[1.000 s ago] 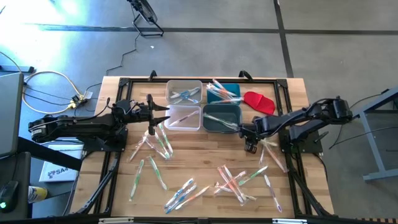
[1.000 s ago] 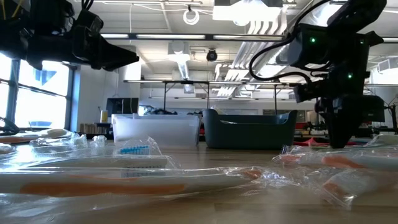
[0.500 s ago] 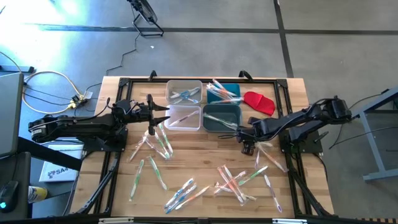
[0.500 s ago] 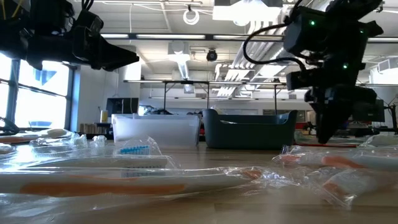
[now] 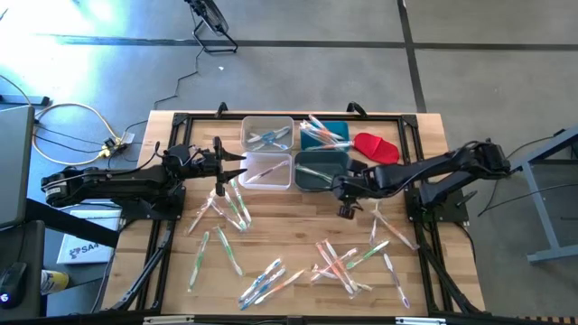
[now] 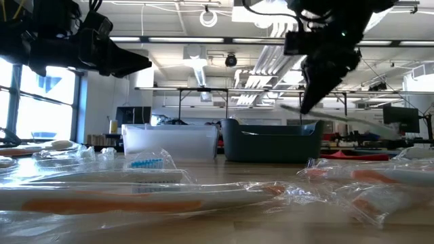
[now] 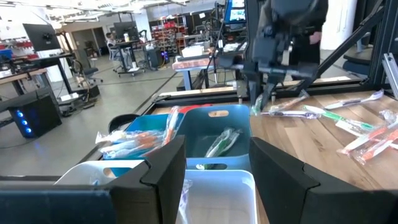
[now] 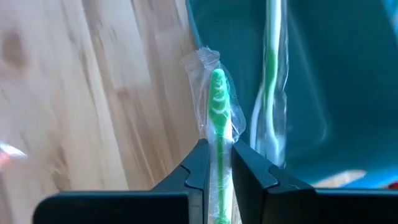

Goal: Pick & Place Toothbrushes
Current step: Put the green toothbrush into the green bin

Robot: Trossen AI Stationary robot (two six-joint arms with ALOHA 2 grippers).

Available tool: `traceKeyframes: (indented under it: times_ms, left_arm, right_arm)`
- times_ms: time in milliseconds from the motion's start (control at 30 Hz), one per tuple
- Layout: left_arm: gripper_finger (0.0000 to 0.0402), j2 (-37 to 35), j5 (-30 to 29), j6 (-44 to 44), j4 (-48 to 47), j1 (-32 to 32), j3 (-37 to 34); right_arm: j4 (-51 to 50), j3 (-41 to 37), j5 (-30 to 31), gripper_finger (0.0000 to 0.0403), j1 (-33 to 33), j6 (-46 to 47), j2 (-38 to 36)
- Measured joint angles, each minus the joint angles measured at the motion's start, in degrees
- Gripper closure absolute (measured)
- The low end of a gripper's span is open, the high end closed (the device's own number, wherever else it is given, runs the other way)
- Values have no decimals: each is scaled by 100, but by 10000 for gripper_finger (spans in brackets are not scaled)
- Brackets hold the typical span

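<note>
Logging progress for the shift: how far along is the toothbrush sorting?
Early. A few toothbrushes lie in the bins. The right pincer holds a green toothbrush by the dark bin. The left pincer waits open. Most loose toothbrushes are on the table.

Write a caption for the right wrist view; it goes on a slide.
Right gripper shut on a wrapped green toothbrush, held beside the teal bin.
</note>
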Motion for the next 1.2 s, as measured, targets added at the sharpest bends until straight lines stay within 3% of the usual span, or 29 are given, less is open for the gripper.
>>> traceKeyframes:
  times_ms: [200, 467, 633, 867, 1200]
  left_arm:
    - [231, -2, 0, 2, -28, 0, 0]
    - [231, -1, 0, 2, -28, -1, 0]
    - [231, 0, 0, 4, -31, 1, 0]
    - [231, 0, 0, 4, -31, -1, 0]
    - [231, -2, 0, 7, 0, -1, -2]
  right_arm:
    - [258, 583, 417, 363, 0, -117, -9]
    - [2224, 707, 567, 361, -21, -1434, 32]
    - [2876, 708, 713, 365, -136, -1769, 52]
    - [3018, 699, 945, 363, -417, -1805, 173]
    - [3190, 688, 930, 363, -1028, -1803, 1083]
